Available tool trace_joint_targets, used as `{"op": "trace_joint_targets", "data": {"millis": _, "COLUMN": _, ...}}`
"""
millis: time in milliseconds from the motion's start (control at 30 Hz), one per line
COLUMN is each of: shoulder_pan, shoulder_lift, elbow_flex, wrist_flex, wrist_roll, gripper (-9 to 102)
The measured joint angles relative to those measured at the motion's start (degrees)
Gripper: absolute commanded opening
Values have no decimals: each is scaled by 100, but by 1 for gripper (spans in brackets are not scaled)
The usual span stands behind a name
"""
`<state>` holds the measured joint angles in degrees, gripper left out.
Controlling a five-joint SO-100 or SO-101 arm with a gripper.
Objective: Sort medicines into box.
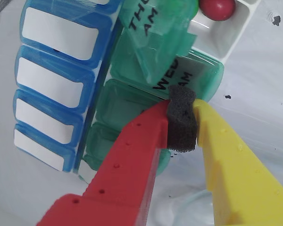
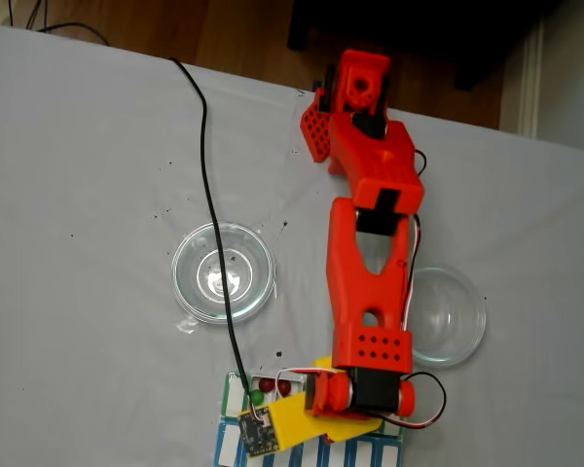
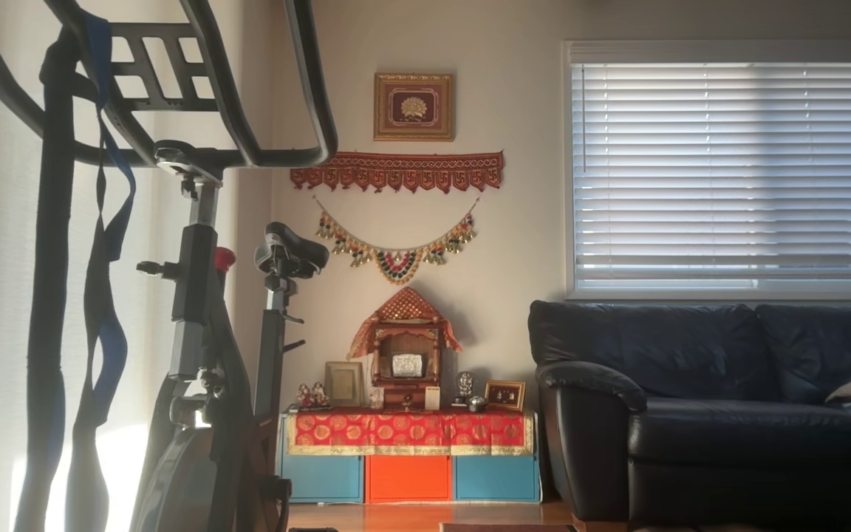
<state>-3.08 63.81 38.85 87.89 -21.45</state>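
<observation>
The pill box (image 1: 146, 94) is a green row of small cells with see-through green lids marked in black; one reads WED AM, another THU AM and stands flipped up. In the wrist view a glossy red ball (image 1: 217, 8) sits in an open white cell at the top edge, partly cut off. A blue row (image 1: 56, 89) with white labels lies tight against the green row on the left of that view.

The gripper (image 1: 186, 106) has one red finger and one yellow finger, with a black foam pad (image 1: 181, 120) between them. The tips stand only a little apart and press at the rim of the WED lid; I cannot tell whether they hold anything besides the pad.

In the fixed view the box sits at the bottom edge of the grey table (image 2: 78, 195), mostly covered by the arm (image 2: 370, 282). A red ball and a green ball (image 2: 258, 397) peek out beside it. Two clear glass dishes (image 2: 223, 272) stand just above the box in that view, the left one under a black cable and the right one close against the arm.
</observation>
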Motion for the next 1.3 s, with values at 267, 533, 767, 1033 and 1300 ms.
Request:
{"op": "trace_joint_targets", "data": {"millis": 267, "shoulder_pan": 141, "shoulder_lift": -105, "elbow_flex": -193, "wrist_flex": 158, "wrist_roll": -369, "gripper": 1}}
{"op": "trace_joint_targets", "data": {"millis": 533, "shoulder_pan": 149, "shoulder_lift": -413, "elbow_flex": -712, "wrist_flex": 562, "wrist_roll": -519, "gripper": 1}}
{"op": "trace_joint_targets", "data": {"millis": 767, "shoulder_pan": 149, "shoulder_lift": -1002, "elbow_flex": -1881, "wrist_flex": 1617, "wrist_roll": -299, "gripper": 1}}
{"op": "trace_joint_targets", "data": {"millis": 1033, "shoulder_pan": 220, "shoulder_lift": -1345, "elbow_flex": -3568, "wrist_flex": 1934, "wrist_roll": 615, "gripper": 1}}
{"op": "trace_joint_targets", "data": {"millis": 1300, "shoulder_pan": 396, "shoulder_lift": -1670, "elbow_flex": -4869, "wrist_flex": 1942, "wrist_roll": 1169, "gripper": 1}}
